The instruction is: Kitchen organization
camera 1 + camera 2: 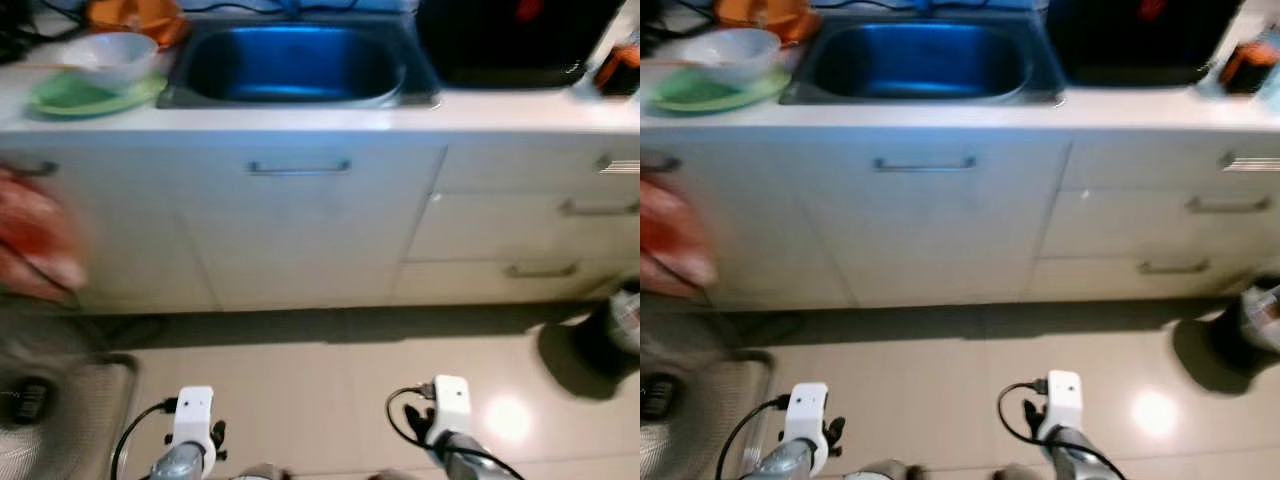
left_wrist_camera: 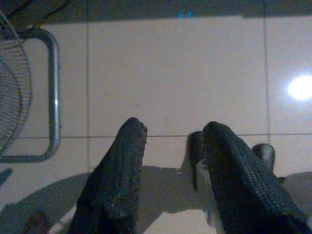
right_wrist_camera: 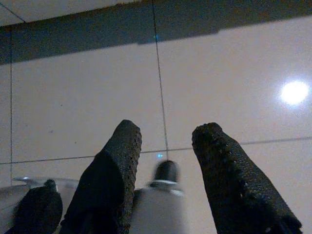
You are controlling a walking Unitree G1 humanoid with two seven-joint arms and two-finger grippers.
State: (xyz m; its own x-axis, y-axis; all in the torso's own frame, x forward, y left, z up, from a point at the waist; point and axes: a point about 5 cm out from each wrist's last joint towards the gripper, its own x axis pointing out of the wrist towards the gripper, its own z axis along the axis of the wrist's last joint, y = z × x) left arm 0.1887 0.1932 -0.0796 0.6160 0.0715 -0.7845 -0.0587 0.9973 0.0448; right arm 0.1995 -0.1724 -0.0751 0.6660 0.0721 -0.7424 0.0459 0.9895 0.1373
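Left end effector (image 2: 173, 134), right end effector (image 3: 165, 134): fingers parted, above floor (image 2: 170, 73).

Blue-tinted steel sink (image 1: 295, 65) set in a white counter (image 1: 300, 118). Left of the sink, pale bowl (image 1: 110, 55) on a green plate (image 1: 85, 97), orange behind. Below, white cabinets (image 1: 300, 230), beige tiled floor (image 1: 330, 390). Textured black fingers (image 2: 117, 175).
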